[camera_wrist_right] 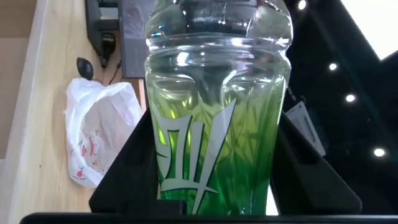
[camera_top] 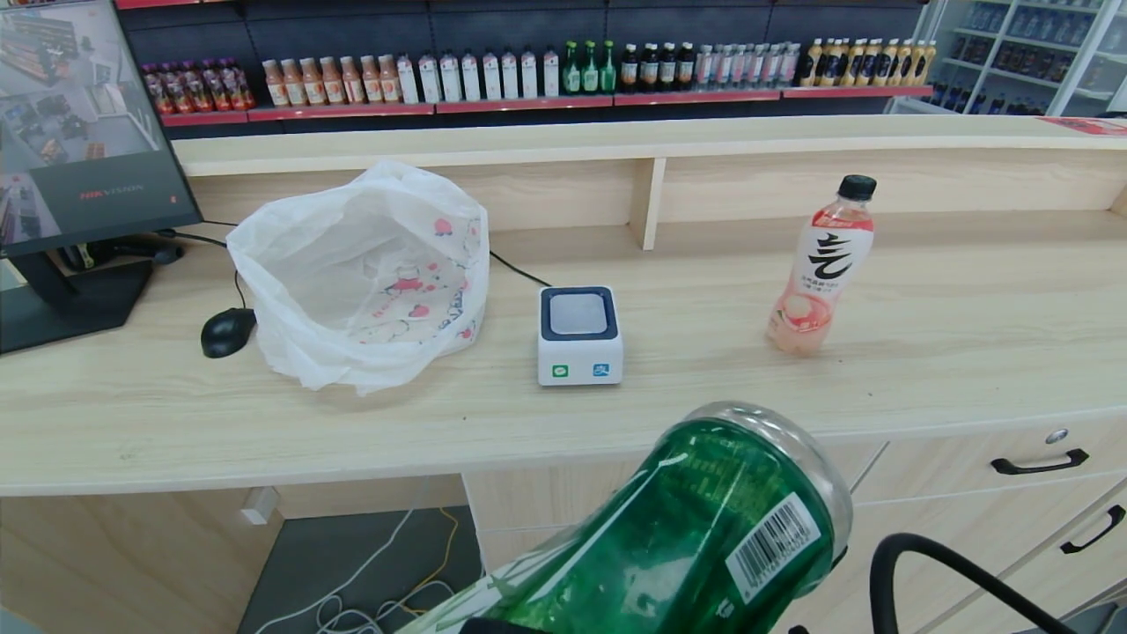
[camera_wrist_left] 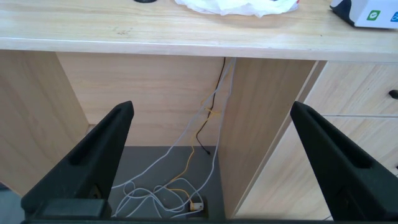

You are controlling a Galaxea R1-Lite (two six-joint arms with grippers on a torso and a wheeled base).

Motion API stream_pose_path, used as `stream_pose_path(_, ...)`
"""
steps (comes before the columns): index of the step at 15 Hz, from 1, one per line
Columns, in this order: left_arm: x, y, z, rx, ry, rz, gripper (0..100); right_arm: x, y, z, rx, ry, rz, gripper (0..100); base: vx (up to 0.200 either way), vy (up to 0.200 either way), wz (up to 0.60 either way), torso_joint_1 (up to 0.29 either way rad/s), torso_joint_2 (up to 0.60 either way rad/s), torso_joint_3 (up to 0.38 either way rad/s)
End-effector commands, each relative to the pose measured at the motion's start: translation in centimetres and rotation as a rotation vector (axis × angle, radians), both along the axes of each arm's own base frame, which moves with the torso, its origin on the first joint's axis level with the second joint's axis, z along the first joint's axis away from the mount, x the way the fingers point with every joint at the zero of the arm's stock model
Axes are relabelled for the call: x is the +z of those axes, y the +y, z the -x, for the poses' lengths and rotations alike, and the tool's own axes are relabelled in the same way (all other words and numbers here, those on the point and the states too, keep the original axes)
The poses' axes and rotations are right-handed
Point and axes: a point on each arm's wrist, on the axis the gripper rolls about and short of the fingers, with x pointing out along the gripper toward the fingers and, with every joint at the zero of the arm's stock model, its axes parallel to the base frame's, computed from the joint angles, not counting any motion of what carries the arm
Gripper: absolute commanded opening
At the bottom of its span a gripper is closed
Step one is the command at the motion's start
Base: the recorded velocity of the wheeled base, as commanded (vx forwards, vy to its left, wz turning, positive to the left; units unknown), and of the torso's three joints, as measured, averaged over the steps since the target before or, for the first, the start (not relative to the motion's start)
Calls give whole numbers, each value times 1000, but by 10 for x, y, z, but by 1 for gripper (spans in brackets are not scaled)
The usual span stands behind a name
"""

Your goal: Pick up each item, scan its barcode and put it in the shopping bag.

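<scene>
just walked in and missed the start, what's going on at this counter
The right gripper holds a green bottle tilted in front of the counter, its barcode showing. The scanner sits on the counter between the open shopping bag and a pink bottle standing upright. The left gripper hangs open and empty in front of the counter edge.

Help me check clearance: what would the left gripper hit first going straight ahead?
Likely the shopping bag on the counter; the open left gripper points there, though depth is unclear.
</scene>
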Motion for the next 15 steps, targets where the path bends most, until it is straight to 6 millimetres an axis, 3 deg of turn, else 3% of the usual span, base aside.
stream_pose_path(1, 0, 0, 0, 1, 0, 0, 100, 3, -4, 1, 17, 45, -26, 0, 0, 0, 0, 0, 0, 0)
stream_pose_path(4, 0, 0, 0, 1, 0, 0, 100, 6, -9, 0, 46, 163, -73, 0, 0, 0, 0, 0, 0, 0)
stream_pose_path(9, 0, 0, 0, 1, 0, 0, 100, 15, -42, -8, 109, 466, -224, 0, 0, 0, 0, 0, 0, 0)
stream_pose_path(12, 0, 0, 0, 1, 0, 0, 100, -2, -48, -19, 78, 607, -214, 0, 0, 0, 0, 0, 0, 0)
stream_pose_path(15, 0, 0, 0, 1, 0, 0, 100, -24, -58, -15, 100, 806, -188, 0, 0, 0, 0, 0, 0, 0)
